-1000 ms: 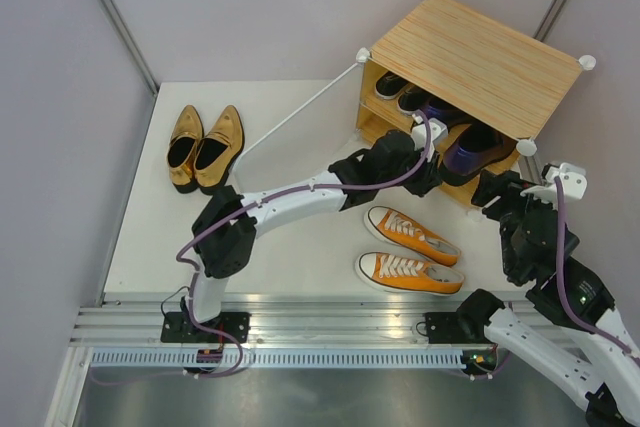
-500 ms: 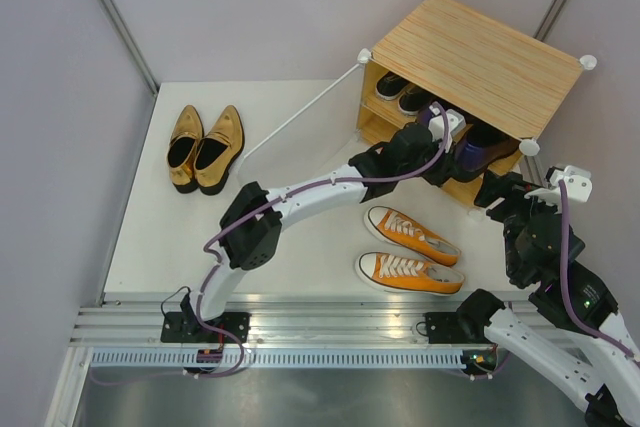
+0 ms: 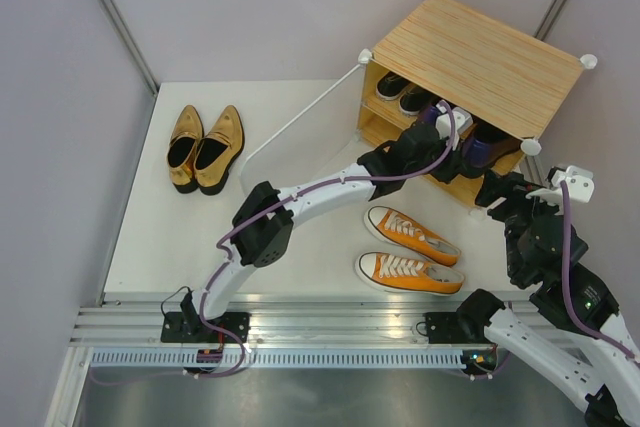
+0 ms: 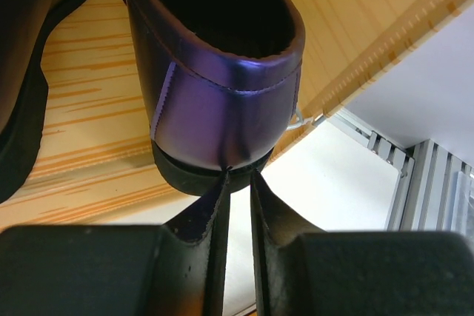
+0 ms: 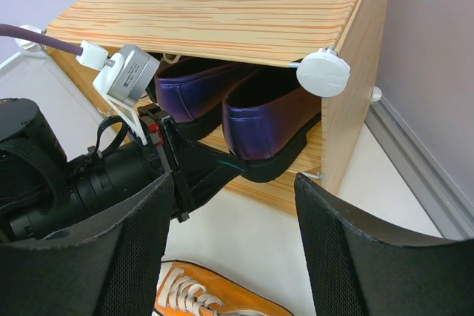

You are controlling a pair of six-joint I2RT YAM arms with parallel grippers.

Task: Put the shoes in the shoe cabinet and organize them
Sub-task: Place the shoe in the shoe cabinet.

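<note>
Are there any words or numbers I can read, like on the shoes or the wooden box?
None can be read. The orange sneakers, gold pumps, purple loafers and shoe cabinet show no writing. The grey camera box on the left arm shows none that I can make out.

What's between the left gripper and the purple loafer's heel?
Nothing visible. The left gripper has its tips right at the heel of the purple loafer, which overhangs the shelf edge of the shoe cabinet.
</note>
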